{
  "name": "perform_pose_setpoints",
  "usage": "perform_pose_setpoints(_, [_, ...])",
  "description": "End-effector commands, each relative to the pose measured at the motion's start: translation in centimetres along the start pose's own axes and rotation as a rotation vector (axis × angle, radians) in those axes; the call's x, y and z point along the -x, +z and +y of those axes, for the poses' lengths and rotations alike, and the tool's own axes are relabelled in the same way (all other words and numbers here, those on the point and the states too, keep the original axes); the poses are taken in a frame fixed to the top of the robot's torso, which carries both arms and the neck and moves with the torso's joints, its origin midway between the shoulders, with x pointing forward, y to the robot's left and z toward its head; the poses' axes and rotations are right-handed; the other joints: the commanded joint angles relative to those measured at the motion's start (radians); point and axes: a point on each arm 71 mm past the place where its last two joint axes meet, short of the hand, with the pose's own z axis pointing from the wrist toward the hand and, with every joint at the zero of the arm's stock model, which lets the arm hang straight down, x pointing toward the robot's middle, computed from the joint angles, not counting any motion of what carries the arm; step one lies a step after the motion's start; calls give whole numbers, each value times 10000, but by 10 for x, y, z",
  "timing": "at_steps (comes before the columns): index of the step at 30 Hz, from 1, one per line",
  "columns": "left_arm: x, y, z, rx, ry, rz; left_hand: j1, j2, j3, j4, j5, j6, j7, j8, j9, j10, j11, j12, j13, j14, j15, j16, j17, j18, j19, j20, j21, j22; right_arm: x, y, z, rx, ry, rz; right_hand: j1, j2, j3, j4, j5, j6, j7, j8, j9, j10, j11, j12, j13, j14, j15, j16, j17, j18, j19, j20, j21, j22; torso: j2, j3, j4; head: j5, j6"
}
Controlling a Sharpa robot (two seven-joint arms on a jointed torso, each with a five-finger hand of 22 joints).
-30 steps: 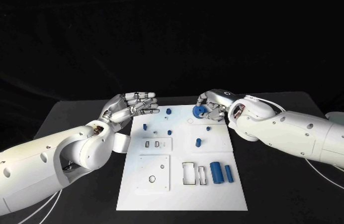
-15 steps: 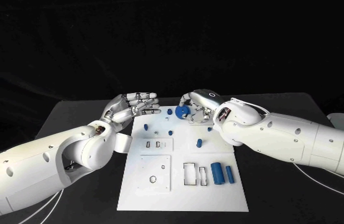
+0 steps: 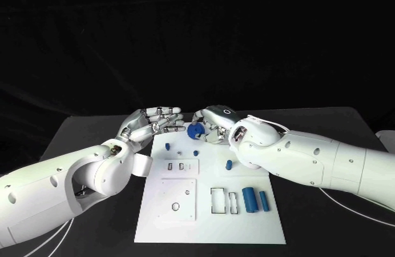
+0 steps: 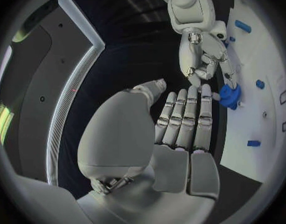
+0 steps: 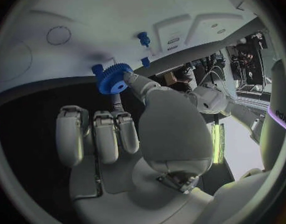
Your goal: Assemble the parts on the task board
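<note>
We see the right hand (image 3: 212,121) over the far edge of the white task board (image 3: 247,217), pinching a blue gear (image 3: 195,131) between its fingers (image 5: 135,80); in the right wrist view the toothed wheel with its centre hole sits at the fingertips over the board, just inside its far edge. Just to its left, the left hand (image 3: 152,123) hovers at the board's far left corner, palm facing the right hand, its fingers (image 4: 186,115) straight, close side by side and holding nothing; in the left wrist view their tips are very near the gear, though we cannot tell whether they touch it. On the board, two small blue pegs (image 3: 168,146) stand in the far left area, with a third blue piece (image 3: 229,164) further right. At the near right of the board lie a thick blue cylinder (image 3: 249,199) and a thinner blue pin (image 3: 263,199) side by side, next to two rectangular slots (image 3: 216,199). A square inset plate (image 3: 177,197) with a round hole sits on the near left part of the board
</note>
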Motion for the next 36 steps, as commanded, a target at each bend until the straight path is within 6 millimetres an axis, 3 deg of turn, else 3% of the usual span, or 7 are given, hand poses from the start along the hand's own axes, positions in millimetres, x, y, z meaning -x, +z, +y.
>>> perform_pose_setpoints(1, [-3, 1, -1, -87, -58, 97, -118, 19, 40, 7, -51, 74, 285, -9, 3, 83, 8, -23, -17, 21, 8, -34, 9, 130, 34, -9, 34, -13, -4, 3, 3, 1, -125, 143, -107, 13, 76, -2, -29, 359, -329, -37, 18, 645, -64, -33, 2159, 1017, -46, 20, 2355, -168, 19, 15, 14, 963, -8, 1, -40, 25, 24])
perform_pose_setpoints(16, [-4, 1, -1, -86, -67, 112, -118, 19, 40, 7, -51, 74, 285, -9, 3, 83, 8, -23, -17, 21, 8, -34, 9, 130, 34, -9, 34, -13, -18, 11, 8, -92, -153, 530, -186, -8, 103, 15, -67, 353, -311, -92, -8, 644, -48, -34, 2160, 1019, -32, 22, 2362, -168, 18, 24, 11, 965, -9, 10, -18, 28, 24])
perform_pose_setpoints(20, [-4, 1, -1, -75, -67, 112, -118, 19, 40, 7, -51, 74, 285, -9, 3, 83, 8, -23, -17, 21, 8, -34, 9, 130, 34, -9, 34, -13, -21, 12, 7, -140, -169, 619, -205, -12, 109, 20, -79, 352, -309, -105, -14, 638, -45, -40, 2153, 1016, -29, 19, 2350, -169, 20, 26, 14, 970, -12, 7, -27, 78, 55])
perform_pose_setpoints(32, [-3, 1, -1, -60, -60, 102, -125, 14, 68, -10, -52, 76, 286, -13, 2, 88, 9, -36, -17, 20, 10, -41, 16, 129, 31, -9, 32, -17, -25, 12, 5, -224, -222, 856, -285, -37, 133, 34, -153, 347, -295, -170, -44, 589, -33, -88, 2096, 1004, -17, 3, 2297, -152, -26, 38, -41, 909, -12, 14, -35, 58, 21])
perform_pose_setpoints(35, [-3, 1, -1, -54, -59, 102, -125, 14, 68, -10, -52, 76, 286, -13, 2, 88, 9, -36, -17, 20, 10, -41, 16, 129, 31, -9, 32, -17, -25, 12, 4, -259, -227, 862, -381, -85, 160, 47, -206, 252, -252, -308, -103, 519, 1, -155, 2018, 997, 8, -6, 2269, -145, -49, 57, -70, 886, -14, 13, -35, 64, 19])
perform_pose_setpoints(36, [-3, 1, -1, -51, -59, 103, -125, 14, 68, -10, -52, 76, 286, -13, 2, 88, 9, -36, -17, 20, 10, -41, 16, 129, 31, -9, 32, -17, -25, 12, 4, -283, -215, 852, -494, -124, 159, 92, -259, 83, -184, -481, -174, 448, 57, -224, 1938, 987, 49, -19, 2228, -144, -58, 85, -82, 880, -13, 15, -35, 69, 22])
